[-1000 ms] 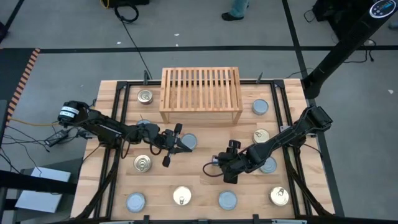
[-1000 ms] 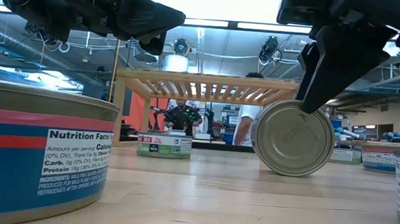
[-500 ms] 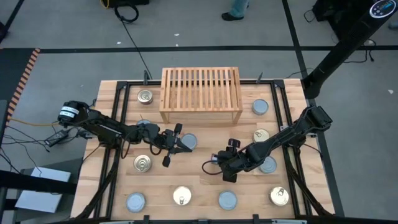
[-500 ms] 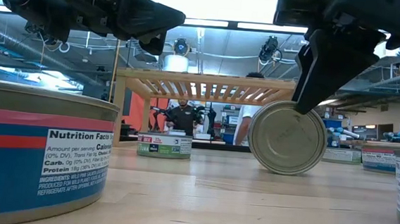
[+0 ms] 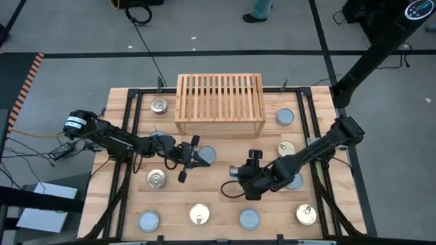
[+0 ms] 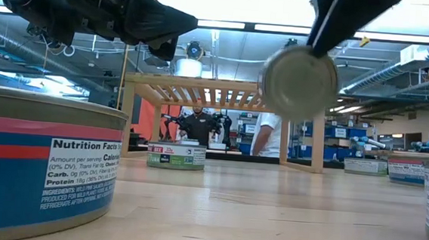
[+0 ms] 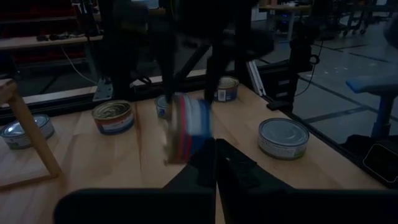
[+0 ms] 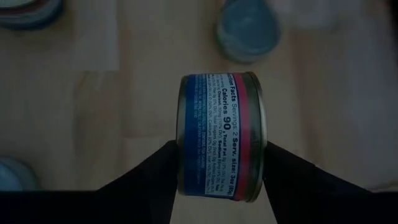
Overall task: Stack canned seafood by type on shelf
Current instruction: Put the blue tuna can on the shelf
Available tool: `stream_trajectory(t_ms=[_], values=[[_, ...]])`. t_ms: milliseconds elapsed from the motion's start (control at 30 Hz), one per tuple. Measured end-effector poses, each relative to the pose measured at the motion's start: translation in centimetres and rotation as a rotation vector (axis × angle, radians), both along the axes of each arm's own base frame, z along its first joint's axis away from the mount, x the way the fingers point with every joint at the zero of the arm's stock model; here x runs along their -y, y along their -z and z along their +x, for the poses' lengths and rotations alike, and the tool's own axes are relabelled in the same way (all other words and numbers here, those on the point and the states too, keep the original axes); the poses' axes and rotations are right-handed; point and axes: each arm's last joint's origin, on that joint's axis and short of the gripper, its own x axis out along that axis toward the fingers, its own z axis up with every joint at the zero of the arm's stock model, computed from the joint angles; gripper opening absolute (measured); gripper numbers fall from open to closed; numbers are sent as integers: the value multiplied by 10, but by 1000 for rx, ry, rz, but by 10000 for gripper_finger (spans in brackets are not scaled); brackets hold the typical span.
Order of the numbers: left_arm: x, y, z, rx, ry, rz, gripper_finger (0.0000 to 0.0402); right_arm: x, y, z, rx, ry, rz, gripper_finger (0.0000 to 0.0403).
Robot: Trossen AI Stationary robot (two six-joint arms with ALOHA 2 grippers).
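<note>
Metal tin (image 8: pixel 217 135) hangs on edge in the right hand (image 8: pixel 219 163).

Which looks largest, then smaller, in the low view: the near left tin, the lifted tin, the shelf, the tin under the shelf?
1. Near left tin: largest only because it is closest to the camera.
2. Shelf.
3. Lifted tin, held on edge by the right gripper.
4. Tin under the shelf: farthest tin, so smallest.
</note>
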Motion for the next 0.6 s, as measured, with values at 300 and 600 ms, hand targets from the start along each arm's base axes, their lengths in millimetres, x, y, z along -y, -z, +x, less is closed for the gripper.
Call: stream_trajectory(t_ms=[300,600], values=[[0,0,0,1,1,15,8,8,-52,-1,30,-4,-200,211],[0,0,0,2,2,21,8,50,-90,-1,9,119,-474,212]])
